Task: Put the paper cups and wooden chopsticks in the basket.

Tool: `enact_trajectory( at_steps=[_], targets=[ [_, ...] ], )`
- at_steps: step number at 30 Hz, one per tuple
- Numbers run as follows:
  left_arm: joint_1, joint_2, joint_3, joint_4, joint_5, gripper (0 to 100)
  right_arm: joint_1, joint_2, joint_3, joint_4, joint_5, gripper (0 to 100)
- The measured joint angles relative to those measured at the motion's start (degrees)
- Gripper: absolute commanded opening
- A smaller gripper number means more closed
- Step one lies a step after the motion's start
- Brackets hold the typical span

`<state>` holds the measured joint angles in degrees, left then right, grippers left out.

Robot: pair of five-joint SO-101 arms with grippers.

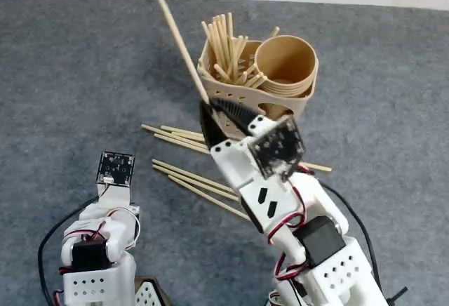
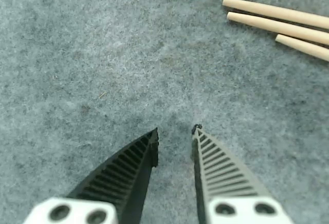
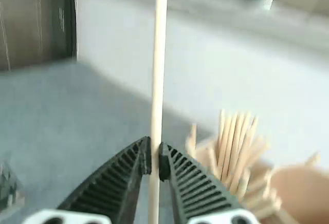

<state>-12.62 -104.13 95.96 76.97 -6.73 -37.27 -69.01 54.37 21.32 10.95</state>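
Grey worktop (image 1: 63, 74) lies bare beneath the left fingers (image 2: 128, 172), which hang slightly apart and grip nothing, apparently parked clear of the work, near the ends of the loose chopsticks (image 1: 193, 180). These lie flat and scattered between the arms and the basket (image 1: 280, 99), not yet collected. Beyond them the right fingers (image 3: 195, 183) pinch tight on one chopstick (image 1: 181, 43), gripped low on its length and tilted upward beside the basket's rim. The aim seems to be to drop it end-first among the bundle (image 1: 224, 46) standing inside next to the stacked cups (image 1: 284, 57). The high view gives the basket's fill and what is left to gather. The right wrist view makes the pinch plain, and the left wrist view shows the empty gap.
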Motion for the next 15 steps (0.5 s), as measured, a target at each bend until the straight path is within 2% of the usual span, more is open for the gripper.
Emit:
enact_trajectory(
  at_steps=[8, 12, 15],
  targets=[
    [0.0, 0.0, 0.0, 0.0, 0.0, 12, 0.0, 0.0, 0.0, -14.9, 0.6, 0.6],
    [0.0, 0.0, 0.0, 0.0, 0.0, 12, 1.8, 3.1, 0.0, -22.8, 7.6, 0.5],
    [0.0, 0.0, 0.0, 0.0, 0.0, 12, 5.2, 8.4, 0.0, -29.2, 9.4, 0.5]
  ],
)
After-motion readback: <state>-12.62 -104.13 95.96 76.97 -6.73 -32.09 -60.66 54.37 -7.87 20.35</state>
